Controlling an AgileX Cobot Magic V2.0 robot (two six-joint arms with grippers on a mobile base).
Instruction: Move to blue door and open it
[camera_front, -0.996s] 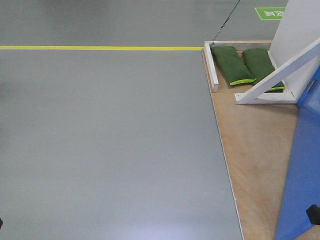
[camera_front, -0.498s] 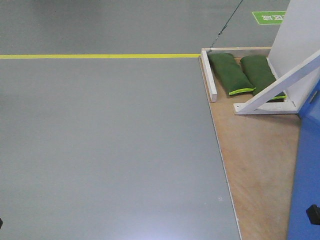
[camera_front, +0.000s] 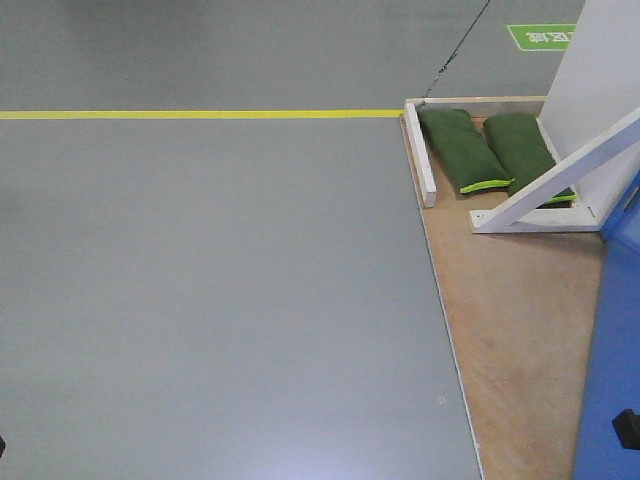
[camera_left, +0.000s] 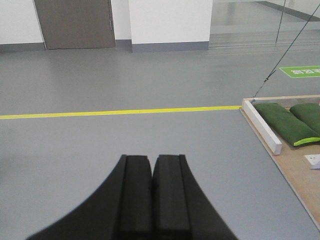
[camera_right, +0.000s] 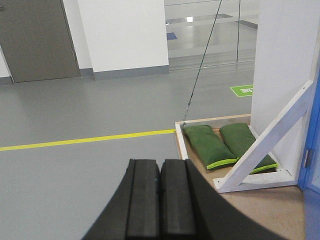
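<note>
Left end effector (camera_left: 151, 172) and right end effector (camera_right: 160, 177) both have pads pressed together.

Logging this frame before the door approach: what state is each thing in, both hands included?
Blue door: only an edge shows at right; open or shut cannot be told, handle out of view.
Left hand: shut, empty.
Right hand: shut, empty.
Green sandbags: lying flat, side by side on the wooden base.
Grey door: shut.
</note>
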